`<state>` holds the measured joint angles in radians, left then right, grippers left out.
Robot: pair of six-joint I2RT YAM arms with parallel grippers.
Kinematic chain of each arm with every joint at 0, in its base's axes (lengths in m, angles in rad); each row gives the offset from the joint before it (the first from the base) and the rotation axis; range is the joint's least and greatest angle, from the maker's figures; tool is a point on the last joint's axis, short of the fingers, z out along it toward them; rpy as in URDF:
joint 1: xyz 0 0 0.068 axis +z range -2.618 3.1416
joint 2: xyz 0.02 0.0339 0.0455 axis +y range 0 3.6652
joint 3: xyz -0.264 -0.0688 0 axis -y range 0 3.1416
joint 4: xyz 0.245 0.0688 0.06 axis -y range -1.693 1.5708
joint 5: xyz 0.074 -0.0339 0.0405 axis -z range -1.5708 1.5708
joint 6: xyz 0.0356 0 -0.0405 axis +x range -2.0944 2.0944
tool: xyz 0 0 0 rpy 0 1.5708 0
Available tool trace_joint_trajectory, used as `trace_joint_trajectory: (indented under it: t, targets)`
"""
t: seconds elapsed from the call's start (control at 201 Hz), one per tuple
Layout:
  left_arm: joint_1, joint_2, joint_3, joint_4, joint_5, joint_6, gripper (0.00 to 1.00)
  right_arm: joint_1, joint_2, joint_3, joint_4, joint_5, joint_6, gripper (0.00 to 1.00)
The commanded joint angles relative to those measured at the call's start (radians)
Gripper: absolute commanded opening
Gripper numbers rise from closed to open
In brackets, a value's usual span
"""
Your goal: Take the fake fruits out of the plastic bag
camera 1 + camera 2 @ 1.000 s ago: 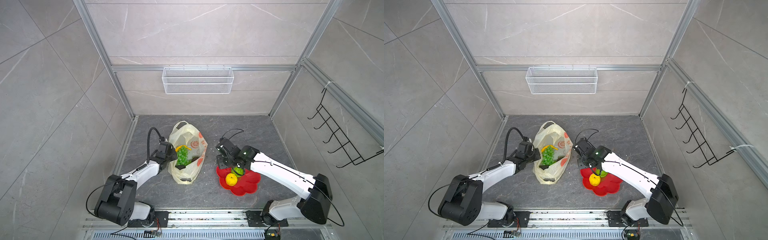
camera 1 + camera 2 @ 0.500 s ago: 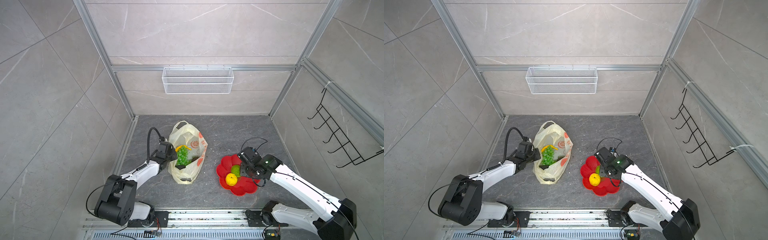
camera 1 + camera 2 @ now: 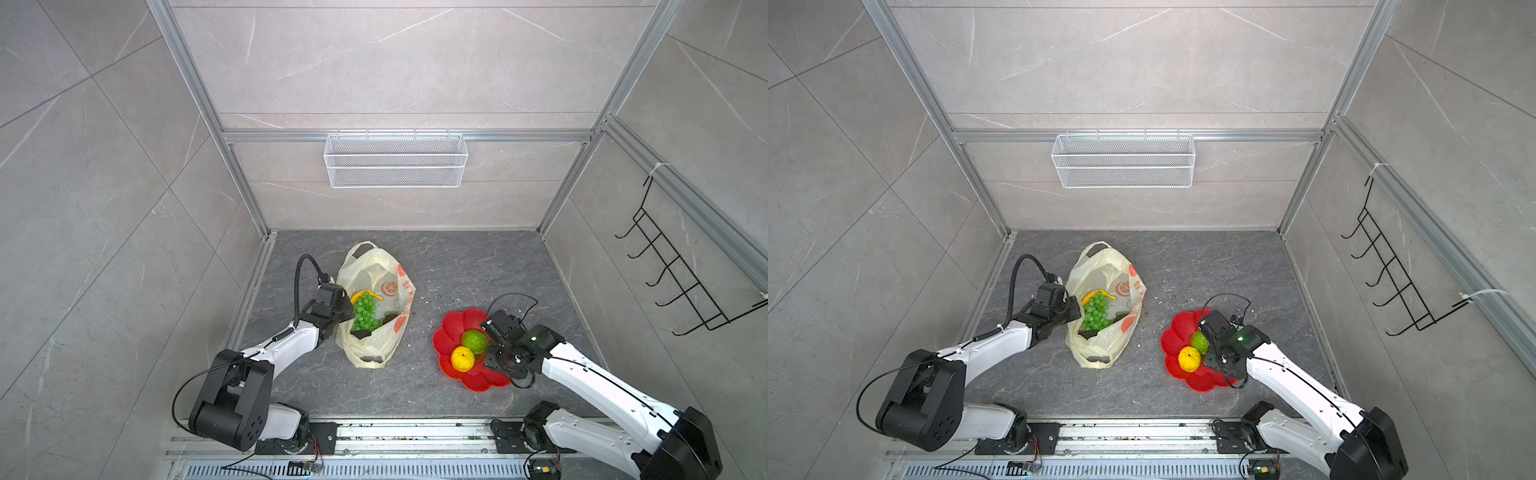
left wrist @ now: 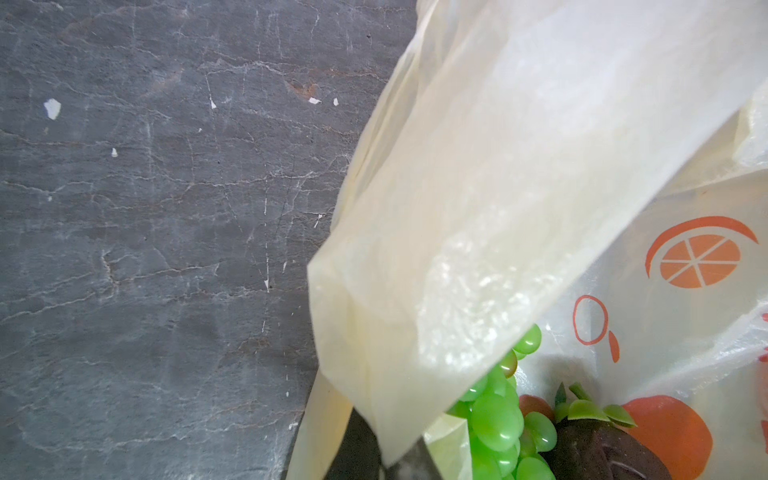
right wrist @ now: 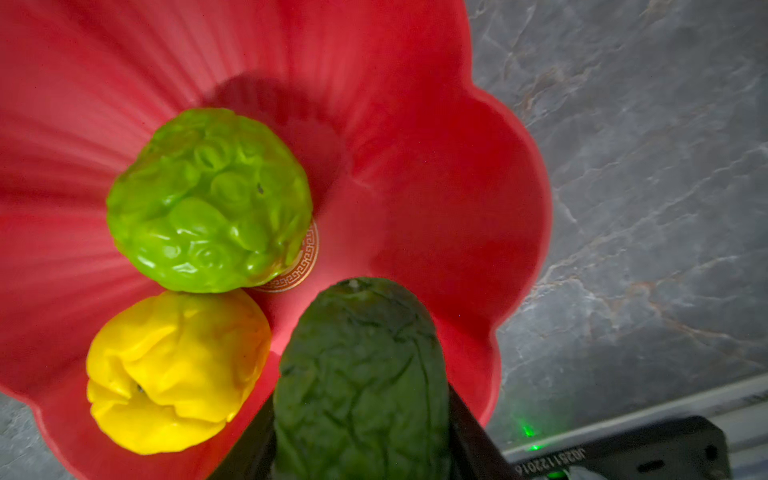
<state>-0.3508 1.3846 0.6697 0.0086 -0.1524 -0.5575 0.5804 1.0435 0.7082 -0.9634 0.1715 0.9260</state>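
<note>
Right wrist: wrinkled dark-green fruit between black fingers

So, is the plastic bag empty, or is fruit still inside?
Not empty. In both top views the plastic bag holds the green grape bunch and yellow banana; the left wrist view shows a dark brown piece too.

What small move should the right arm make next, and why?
Probably lower slightly and open the right gripper: it holds a dark green fruit over a bare part of the red plate, beside the bumpy green fruit and yellow citrus.
</note>
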Motion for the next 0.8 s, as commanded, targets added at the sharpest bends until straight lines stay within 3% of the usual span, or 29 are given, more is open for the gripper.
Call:
trace_joint_trajectory:
  t: [0.0,0.797]
  targets:
    - [0.004,-0.015,0.015,0.015,-0.014,0.002,0.04,-0.01,0.009,-0.023,0.038,-0.02,0.019,0.51]
    - [0.004,-0.006,0.016,0.015,-0.013,0.004,0.05,-0.05,0.068,-0.117,0.235,-0.104,0.017,0.52]
